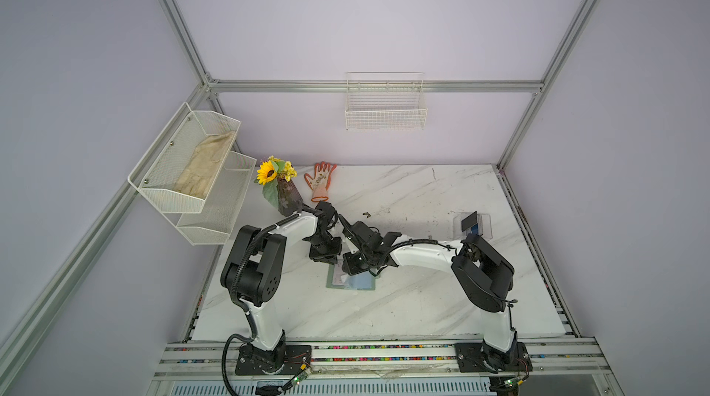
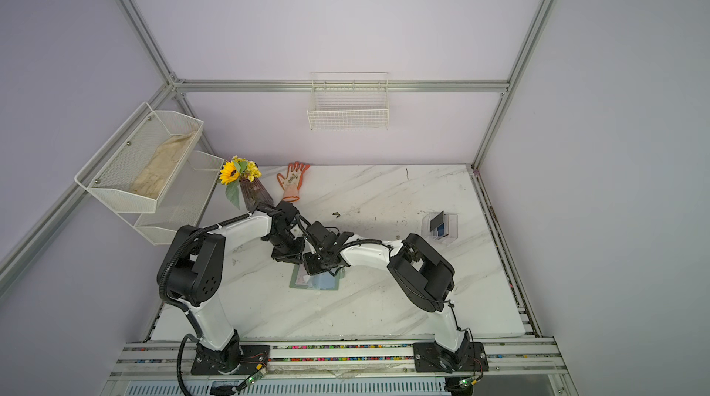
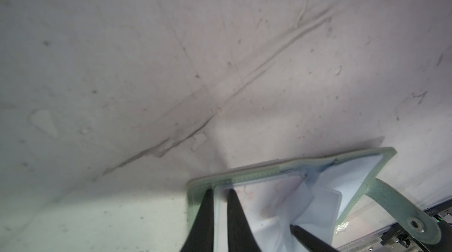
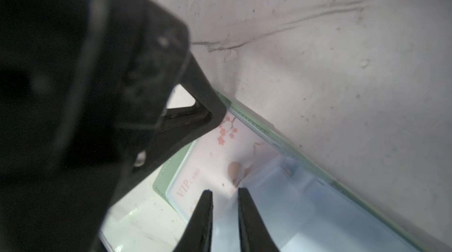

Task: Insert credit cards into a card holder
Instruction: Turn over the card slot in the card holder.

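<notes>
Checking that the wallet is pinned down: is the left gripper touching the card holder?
Touching. In the left wrist view, the left gripper sits with both fingertips on the card holder at its edge, no gap showing.

Sunflower vase (image 1: 287,197) beside orange glove (image 1: 319,181) on marble table (image 1: 403,305); wire basket (image 1: 385,117) on back wall.

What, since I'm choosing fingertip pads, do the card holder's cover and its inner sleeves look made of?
The card holder looks matte sage-green with a stitched border: likely faux leather, possibly fabric. The sleeves look like soft, glossy clear plastic, bluish; the pink card shows through one.
</notes>
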Motion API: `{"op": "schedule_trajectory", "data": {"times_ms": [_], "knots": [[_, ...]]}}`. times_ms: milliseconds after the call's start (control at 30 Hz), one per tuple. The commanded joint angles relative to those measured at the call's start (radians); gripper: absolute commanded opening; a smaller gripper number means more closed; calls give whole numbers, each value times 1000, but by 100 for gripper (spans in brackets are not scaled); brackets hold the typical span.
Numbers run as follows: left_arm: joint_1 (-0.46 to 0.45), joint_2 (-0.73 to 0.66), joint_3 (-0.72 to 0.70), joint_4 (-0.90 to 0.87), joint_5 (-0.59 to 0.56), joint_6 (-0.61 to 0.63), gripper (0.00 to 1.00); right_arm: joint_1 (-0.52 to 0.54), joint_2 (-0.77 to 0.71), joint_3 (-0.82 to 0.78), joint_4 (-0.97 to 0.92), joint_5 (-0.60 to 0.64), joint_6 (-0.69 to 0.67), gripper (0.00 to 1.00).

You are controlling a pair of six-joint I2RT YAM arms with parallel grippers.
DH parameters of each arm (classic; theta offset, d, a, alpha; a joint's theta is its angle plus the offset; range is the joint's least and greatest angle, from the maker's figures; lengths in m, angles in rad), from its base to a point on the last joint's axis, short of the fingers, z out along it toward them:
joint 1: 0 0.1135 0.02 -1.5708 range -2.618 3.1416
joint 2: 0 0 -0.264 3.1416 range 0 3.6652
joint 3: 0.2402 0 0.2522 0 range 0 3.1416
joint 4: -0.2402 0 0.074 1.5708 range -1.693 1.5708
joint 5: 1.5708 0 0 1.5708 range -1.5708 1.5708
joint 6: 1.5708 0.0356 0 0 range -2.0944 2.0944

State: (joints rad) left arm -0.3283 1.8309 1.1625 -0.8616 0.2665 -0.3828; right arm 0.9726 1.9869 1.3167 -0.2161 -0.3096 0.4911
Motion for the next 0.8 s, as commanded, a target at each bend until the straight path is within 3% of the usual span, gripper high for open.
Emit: {"op": "schedule_trajectory", "data": {"times_ms": [0, 200, 367, 467, 600, 767], "knots": [[-5, 50, -38, 41, 6, -10, 13, 20, -55, -57, 120, -168, 4, 26], [-5, 65, -31, 45, 8, -9, 13, 20, -142, -136, 232, -311, 17, 31], [-4, 77, -20, 45, 13, -8, 13, 20, -174, -144, 205, -312, -10, 38], [-5, 80, -19, 46, 14, -7, 13, 21, -182, -124, 134, -232, -37, 38], [-5, 77, -22, 46, 12, -6, 13, 15, -221, -157, 66, -24, 44, 37], [-5, 87, -17, 46, 18, -6, 13, 12, -238, -192, 58, 56, 80, 39]]}}
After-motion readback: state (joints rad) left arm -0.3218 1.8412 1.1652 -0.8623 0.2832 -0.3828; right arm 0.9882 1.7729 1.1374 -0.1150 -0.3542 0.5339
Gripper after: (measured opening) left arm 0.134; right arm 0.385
